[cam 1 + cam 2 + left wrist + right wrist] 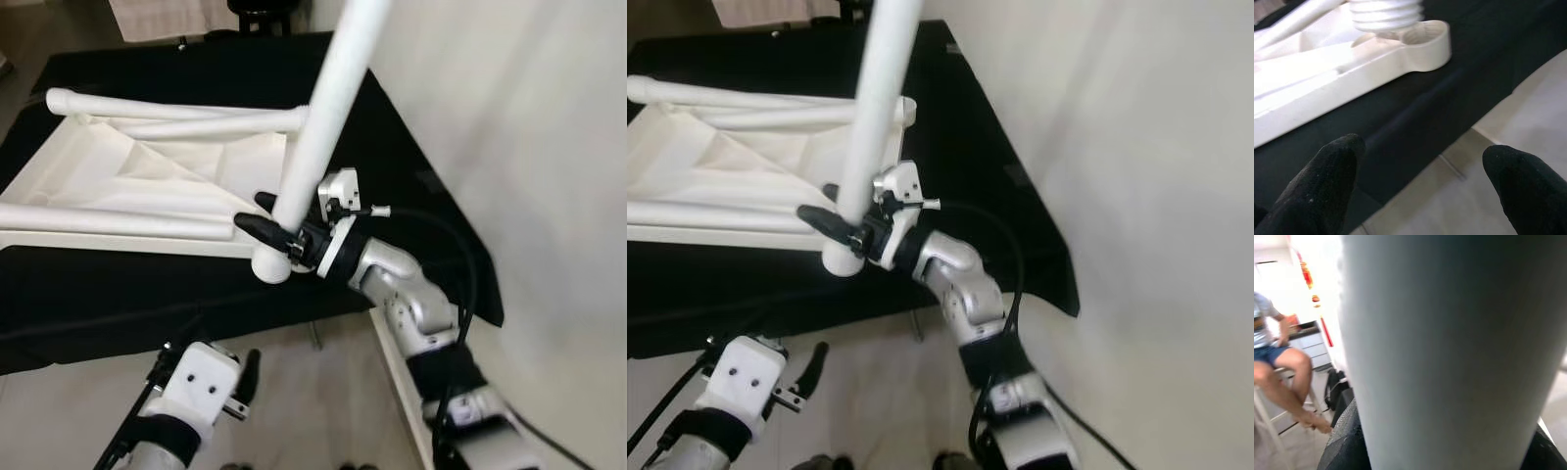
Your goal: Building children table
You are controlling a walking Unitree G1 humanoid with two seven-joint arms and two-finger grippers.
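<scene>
While we hold the table leg (pixel 323 137) near its lower end, what matters is how its threaded tip lines up with the corner socket (pixel 1422 36) of the tabletop (pixel 127 171). The tabletop lies upside down on the black-covered worktop (pixel 118 294). From the left wrist view, the thread (pixel 1383 12) sits just above the round socket, touching or nearly so; it has not started to bite.

The leg's long axis runs steeply up and away from the socket, tilted rather than plumb to the tabletop. We judge it needs to stand straighter before turning, or the thread may cross.

The right gripper (pixel 277 223) is the working one: its fingers are closed around the leg just above the socket end, one finger on each side of the tube.

The left gripper (pixel 1420 181) hangs in front of the worktop edge, fingers spread wide, holding nothing and touching nothing. It is in front of the socket corner.

Three other legs (pixel 147 122) are already lying across the tabletop.
</scene>
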